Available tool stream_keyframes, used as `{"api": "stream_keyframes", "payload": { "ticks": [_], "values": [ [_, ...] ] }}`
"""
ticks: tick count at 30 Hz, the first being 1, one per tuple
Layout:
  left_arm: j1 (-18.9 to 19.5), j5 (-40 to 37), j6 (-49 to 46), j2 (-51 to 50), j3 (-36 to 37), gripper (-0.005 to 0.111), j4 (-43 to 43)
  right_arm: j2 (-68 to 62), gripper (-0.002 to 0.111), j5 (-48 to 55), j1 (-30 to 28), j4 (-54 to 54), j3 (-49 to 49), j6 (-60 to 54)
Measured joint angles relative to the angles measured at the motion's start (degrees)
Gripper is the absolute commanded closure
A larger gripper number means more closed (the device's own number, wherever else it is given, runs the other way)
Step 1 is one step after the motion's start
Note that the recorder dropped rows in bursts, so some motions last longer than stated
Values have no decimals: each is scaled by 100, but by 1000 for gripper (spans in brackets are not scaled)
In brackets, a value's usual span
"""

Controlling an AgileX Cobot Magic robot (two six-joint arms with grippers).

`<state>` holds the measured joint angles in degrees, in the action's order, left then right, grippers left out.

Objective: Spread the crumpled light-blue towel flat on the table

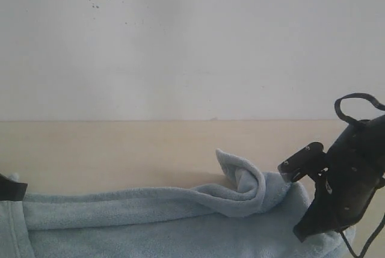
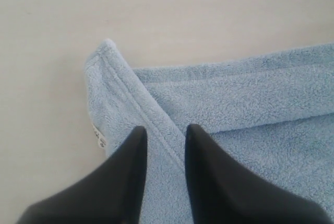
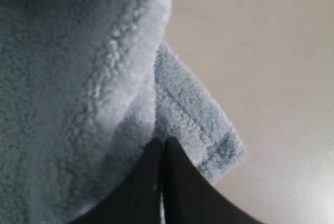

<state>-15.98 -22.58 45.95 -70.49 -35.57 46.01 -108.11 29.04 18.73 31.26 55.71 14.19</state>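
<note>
**Two corners in reach, a rolled ridge left to pull out**

The right end effector [image 3: 162, 141] has its fingers pressed together, and from the way the pile bunches at the tips I judge it clamped on an edge of the towel [image 1: 150, 222]. Just beyond those tips a hemmed corner flap hangs free above the desk [image 1: 120, 150].

The left end effector [image 2: 163, 130] has its fingers apart, hovering well above the hem [image 2: 125, 93] of a corner folded back on itself. A small white label [image 2: 98, 135] lies at the towel's edge. No cloth looks pinched between them.

Farther out, the towel lies in a long rolled ridge between the two end effectors. It rises into a curled fold [image 1: 243, 180] near the right one. Past it are bare desk and the wall [image 1: 180, 41].

To do this step well, the left fingers should probably close on the hem itself, not on the doubled layer under it, or the fold will travel with the pull. Both corners would then be drawn apart and away from the ridge, low over the desk and with even tension. A one-sided tug risks dragging the whole cloth.
</note>
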Motion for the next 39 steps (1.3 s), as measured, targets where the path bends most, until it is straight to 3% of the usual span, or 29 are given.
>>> {"api": "stream_keyframes", "payload": {
  "ticks": [4,8,12,15,20,31,33,39],
  "values": [
    [0,-48,0,0,0,82,0,-150,108,73,-248,39,-13,38],
    [0,-61,-11,0,0,82,-11,-138,108,476,-1171,70,-141,60],
    [0,-61,-11,0,0,82,-23,154,108,-186,-2142,-52,-880,242],
    [0,-39,-11,0,0,82,-23,457,108,-419,-2290,-164,-1100,294],
    [0,138,-11,0,0,82,-98,1181,108,-328,-2161,-342,-1271,294],
    [0,227,-11,0,0,82,-131,2102,105,-1145,-500,-496,-1133,333],
    [0,227,-11,0,0,82,-173,2102,97,-1393,-454,-659,-982,527],
    [0,240,-11,0,0,82,-235,1821,54,-1532,-356,-993,-229,504]
  ]
}}
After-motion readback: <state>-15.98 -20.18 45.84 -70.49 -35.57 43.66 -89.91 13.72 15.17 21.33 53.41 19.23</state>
